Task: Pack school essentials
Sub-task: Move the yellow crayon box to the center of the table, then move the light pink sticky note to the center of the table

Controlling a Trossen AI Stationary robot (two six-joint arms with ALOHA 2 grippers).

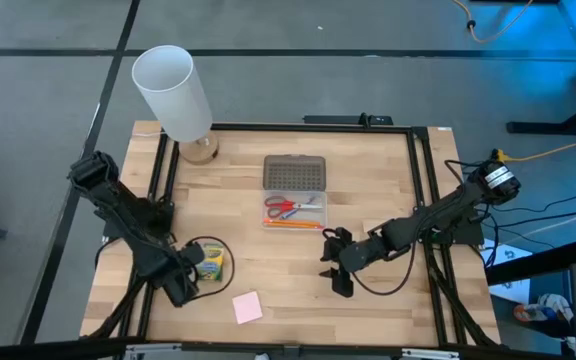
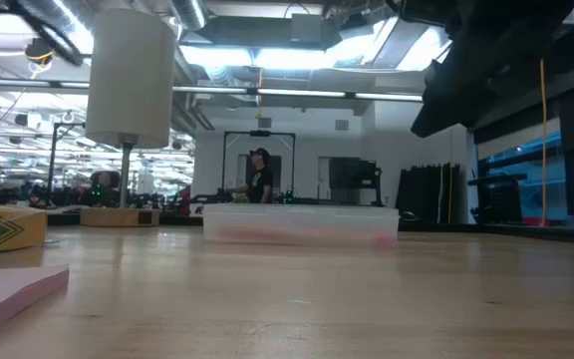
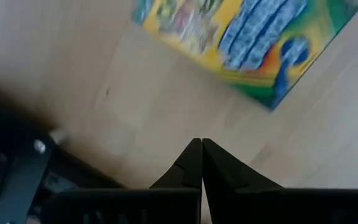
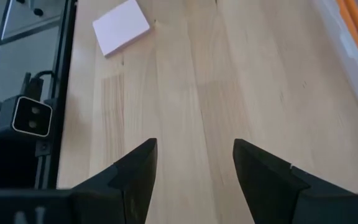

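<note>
The crayon box (image 1: 211,264) is green and yellow with blue print, lying flat near the desk's (image 1: 298,280) left front edge; in the low view it shows at far left (image 2: 3,227). The pale pink sticky-note pad (image 1: 247,307) lies flat near the front edge, just right of the crayon box and apart from it. The red-handled scissors (image 1: 286,208) and the orange pencil (image 1: 293,225) lie inside the clear case (image 1: 295,212) at mid-desk, whose grey dotted lid (image 1: 295,172) is folded open toward the back.

A tall white cylinder (image 1: 172,92) stands on a wooden base at the back left corner.

The left end effector (image 1: 180,290) sits just left of the crayon box, fingers pressed together and holding nothing. The right end effector (image 1: 339,280) hangs over bare wood right of the case's front, fingers apart and empty, pointing toward the pad (image 4: 121,27).

A person (image 2: 259,178) stands far off in the room behind.
</note>
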